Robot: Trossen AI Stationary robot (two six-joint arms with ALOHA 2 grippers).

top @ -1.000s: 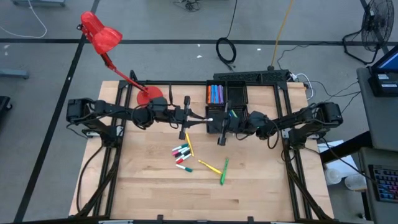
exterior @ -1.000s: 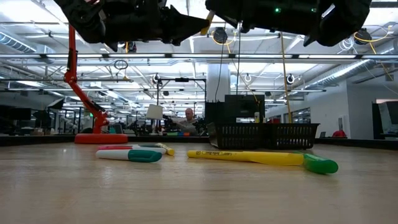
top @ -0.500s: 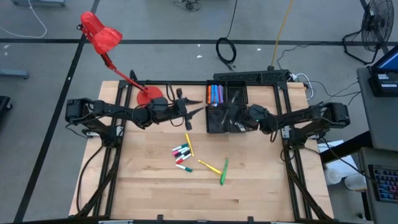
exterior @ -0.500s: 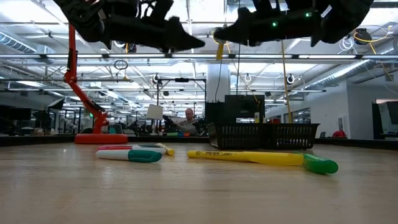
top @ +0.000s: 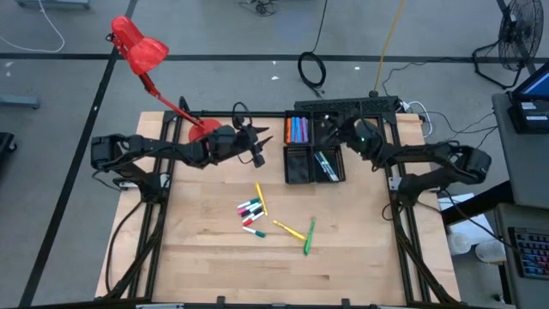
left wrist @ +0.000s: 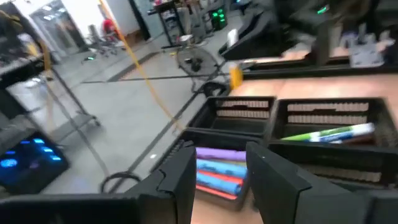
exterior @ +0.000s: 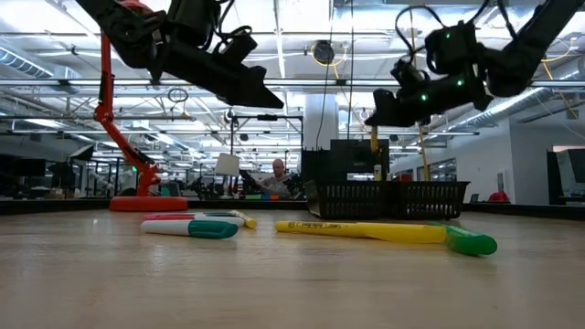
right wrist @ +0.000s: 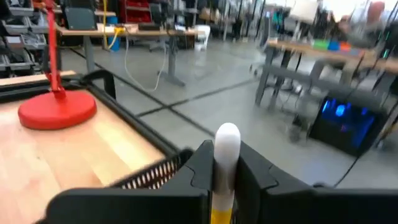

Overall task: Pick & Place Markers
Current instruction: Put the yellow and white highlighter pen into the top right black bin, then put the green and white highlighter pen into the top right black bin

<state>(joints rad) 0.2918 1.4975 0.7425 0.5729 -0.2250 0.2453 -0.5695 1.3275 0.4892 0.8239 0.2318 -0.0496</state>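
Several markers (top: 296, 130) already lie in the tray (top: 312, 170); about ten more wait on the surface (top: 197, 249). The right gripper (right wrist: 225, 163) has its fingers clamped on a white-tipped marker (right wrist: 226, 149) above the tray; the left gripper (top: 257, 148) hovers empty, fingers apart.

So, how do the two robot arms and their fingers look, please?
Both arms are dark, almost black, built of slim jointed links with thin black cables looping along them. The left gripper ends in two flat, tapering black fingers. The right gripper has two similar black fingers, and small green indicator lights glow on that arm. No labels or markings can be read.
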